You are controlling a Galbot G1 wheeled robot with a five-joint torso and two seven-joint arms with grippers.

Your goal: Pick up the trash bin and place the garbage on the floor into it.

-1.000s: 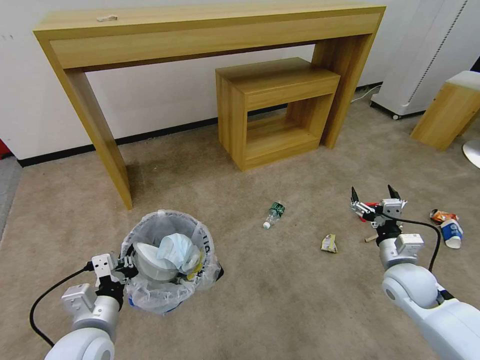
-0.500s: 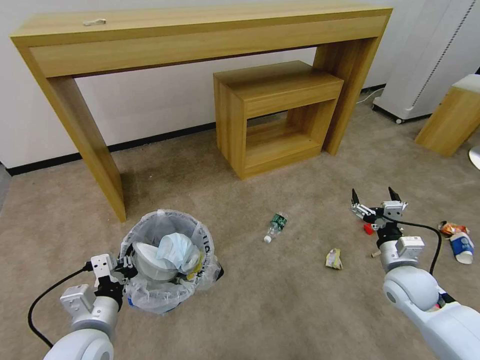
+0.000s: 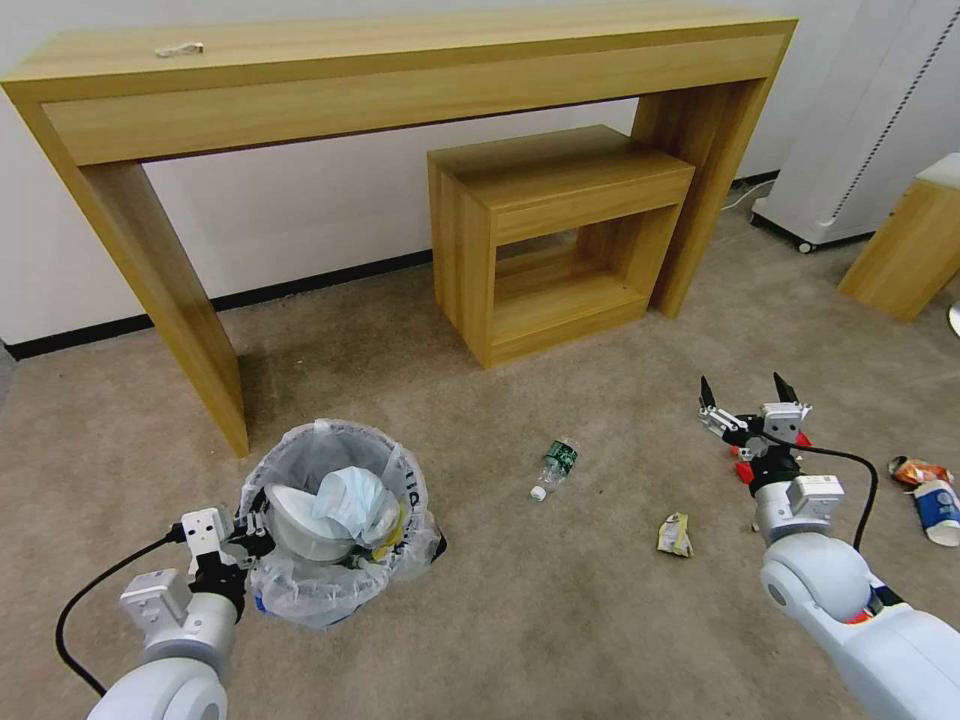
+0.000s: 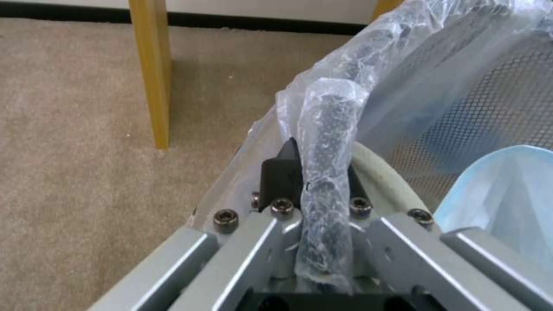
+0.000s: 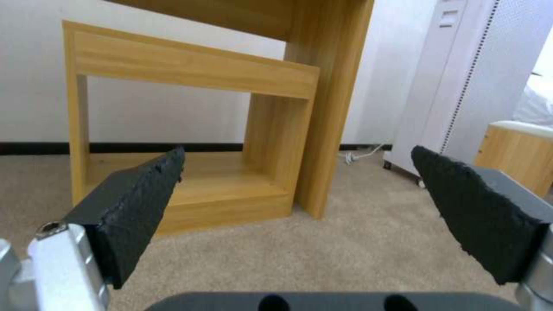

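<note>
The left pincer [image 3: 252, 532] is clamped on the rim of the trash bin [image 3: 335, 520], carried low at the robot's left. The right pincer [image 3: 748, 398] hangs spread wide and empty above the floor [image 3: 560, 610]. The green-label bottle [image 3: 556, 466] lies between the two pincers, nearer the right, cap toward the robot. A crumpled wrapper [image 3: 675, 534] sits closer still, just inboard of the right arm.

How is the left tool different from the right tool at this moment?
The left tool is shut on the rim of the trash bin; the right tool is open and holds nothing. The left tool sits low beside the bin, while the right tool hangs above the floor near a red packet. Both have black fingers on silver mounts.
</note>
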